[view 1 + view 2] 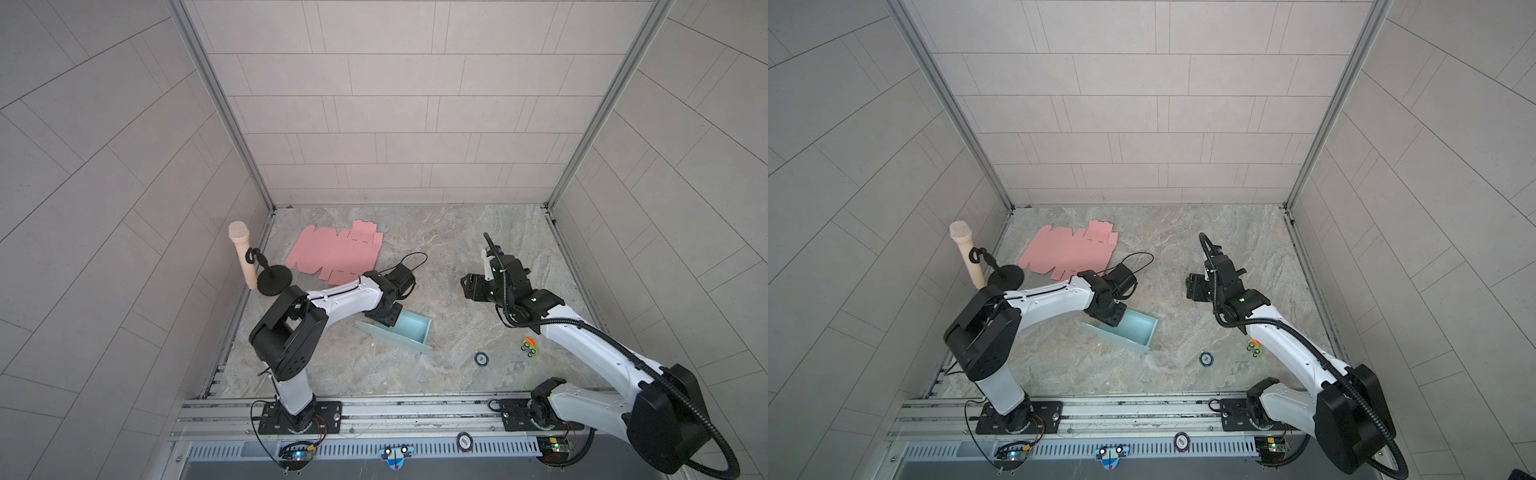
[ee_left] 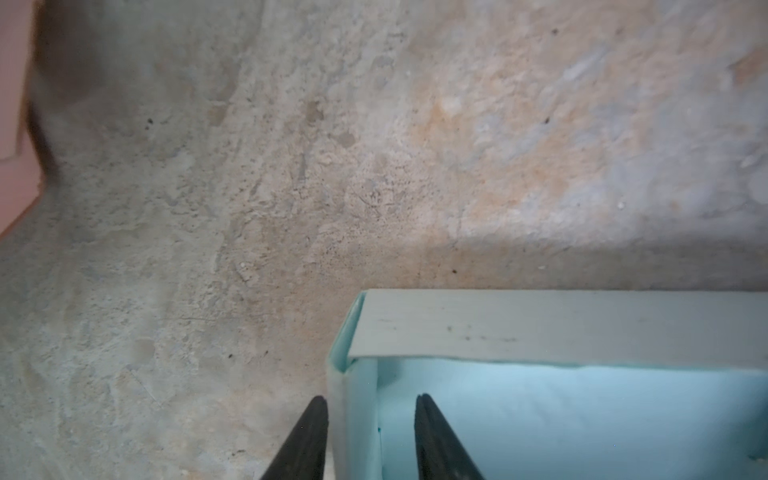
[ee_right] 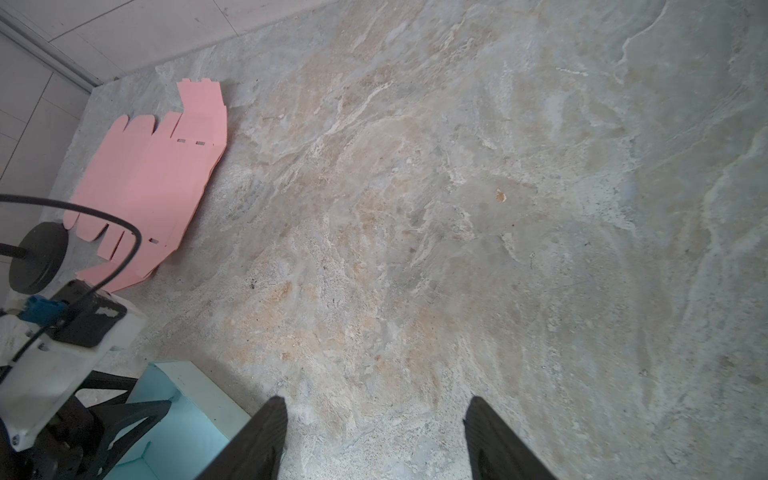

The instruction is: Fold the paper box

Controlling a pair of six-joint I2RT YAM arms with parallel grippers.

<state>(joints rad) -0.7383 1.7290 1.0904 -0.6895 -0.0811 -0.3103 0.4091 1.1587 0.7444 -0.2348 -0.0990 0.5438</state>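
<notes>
Left wrist: left claw [image 2: 370,398] parted astride teal box [image 2: 561,324] wall; right claw [image 3: 376,401] wide; pink cutouts [image 3: 153,183] apart.

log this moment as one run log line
left hand: open, astride teal box side wall | right hand: open, holding nothing, above table | pink box blank: flat, unfolded

left hand [image 2: 368,401] low, jaws slightly parted; right hand [image 3: 376,401] aloft, jaws wide apart

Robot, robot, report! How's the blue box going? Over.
Left gripper open, straddling blue box wall. Right gripper open above table. Pink sheet lies apart.
</notes>
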